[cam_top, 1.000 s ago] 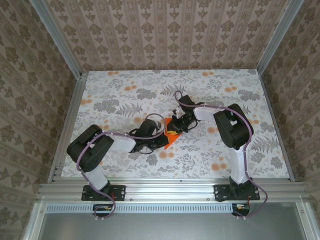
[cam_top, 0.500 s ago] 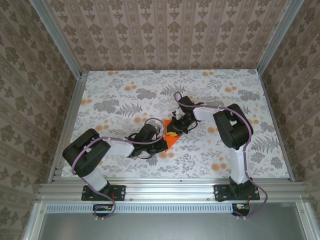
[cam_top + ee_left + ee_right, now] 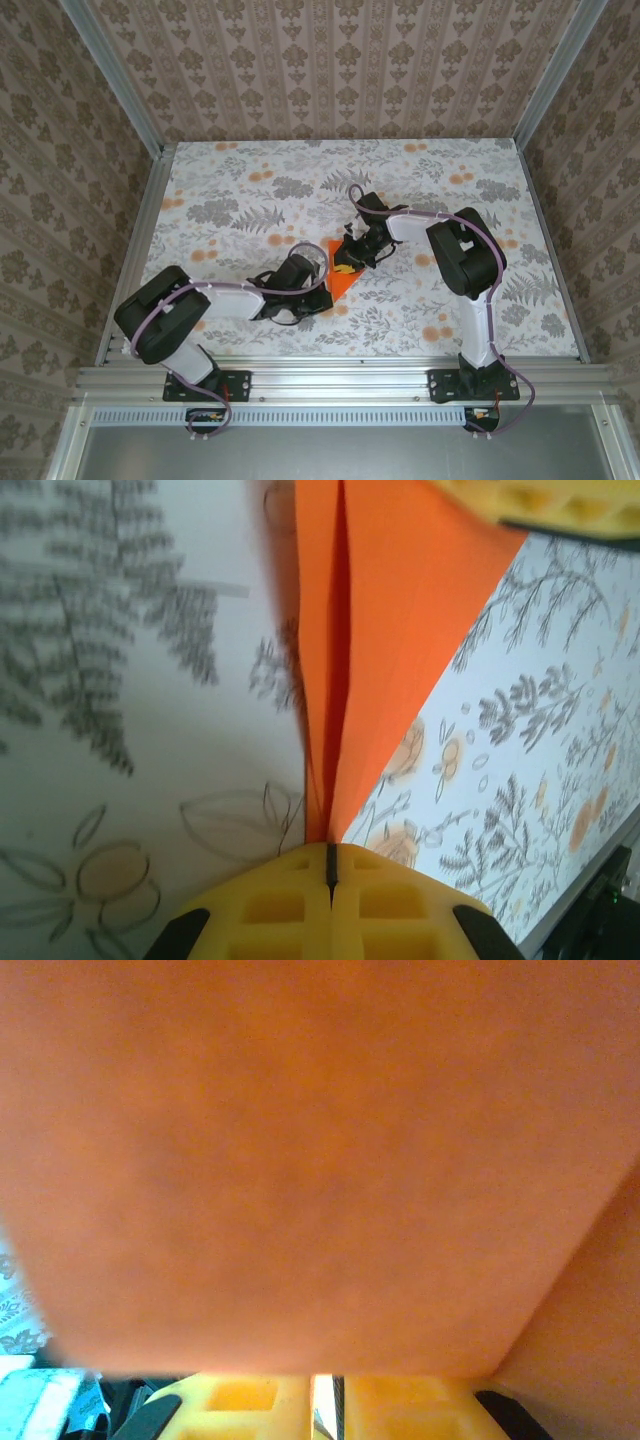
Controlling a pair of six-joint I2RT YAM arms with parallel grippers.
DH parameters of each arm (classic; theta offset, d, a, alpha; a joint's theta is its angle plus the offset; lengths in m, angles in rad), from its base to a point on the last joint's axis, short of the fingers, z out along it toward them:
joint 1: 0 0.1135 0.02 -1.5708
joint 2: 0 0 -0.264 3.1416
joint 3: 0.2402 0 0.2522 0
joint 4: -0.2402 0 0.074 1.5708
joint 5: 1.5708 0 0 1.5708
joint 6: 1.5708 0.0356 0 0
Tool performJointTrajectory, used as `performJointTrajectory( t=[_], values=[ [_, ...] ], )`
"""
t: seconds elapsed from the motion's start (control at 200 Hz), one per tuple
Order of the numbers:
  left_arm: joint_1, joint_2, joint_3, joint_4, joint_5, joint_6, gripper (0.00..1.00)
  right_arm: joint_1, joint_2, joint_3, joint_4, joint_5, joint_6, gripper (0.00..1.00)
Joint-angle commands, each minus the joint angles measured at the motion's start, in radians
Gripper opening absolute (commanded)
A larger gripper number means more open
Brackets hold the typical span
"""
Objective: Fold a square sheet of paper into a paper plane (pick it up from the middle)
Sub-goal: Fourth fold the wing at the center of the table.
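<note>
Top cam is hanging high above & behind the arm bases (image 3: 205,385), looking down w/ bases at 6 o'clock and the table (image 3: 230,180) running toward 12. Left wrist cam is sitting v. close over the table, facing along its yellow fingers (image 3: 270,910) at 6 o'clock. Right wrist cam is pressing almost against the orange paper (image 3: 320,1160), blurring it. All 3 views are sharing that paper nr table centre.

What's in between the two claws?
The orange paper stretches between them. The left claw pinches its pointed end and the right claw is at its far end, as the left wrist and top views show.
</note>
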Motion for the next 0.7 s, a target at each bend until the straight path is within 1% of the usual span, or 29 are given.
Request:
performJointTrajectory(
  t=[0.0,0.125,0.215,0.33,0.395,0.505,0.58,0.695],
  values=[
    [-0.023,-0.029,-0.055,-0.22,0.057,0.007,0.0,-0.013,0.033,-0.021,-0.014,0.09,-0.012,0.15],
    [-0.001,-0.137,-0.02,-0.265,0.028,0.031,0.0,-0.011,0.032,-0.022,-0.017,0.091,-0.014,0.15],
    [0.03,-0.202,0.02,-0.295,0.013,0.055,0.02,-0.011,0.033,-0.021,-0.014,0.089,-0.012,0.15],
    [0.081,-0.239,0.057,-0.275,0.015,0.074,0.05,-0.011,0.035,-0.021,-0.012,0.093,-0.008,0.15],
    [0.097,-0.223,0.082,-0.241,0.032,0.082,0.07,-0.011,0.036,-0.022,-0.008,0.093,-0.003,0.15],
    [0.1,-0.134,0.154,-0.201,0.062,0.101,0.07,-0.012,0.036,-0.022,-0.003,0.091,0.003,0.15],
    [0.097,-0.06,0.18,-0.131,0.092,0.094,0.05,-0.011,0.035,-0.021,-0.004,0.091,0.004,0.15],
    [0.096,0.031,0.206,-0.057,0.103,0.083,0.03,-0.012,0.037,-0.019,-0.006,0.091,0.003,0.15]
  ],
)
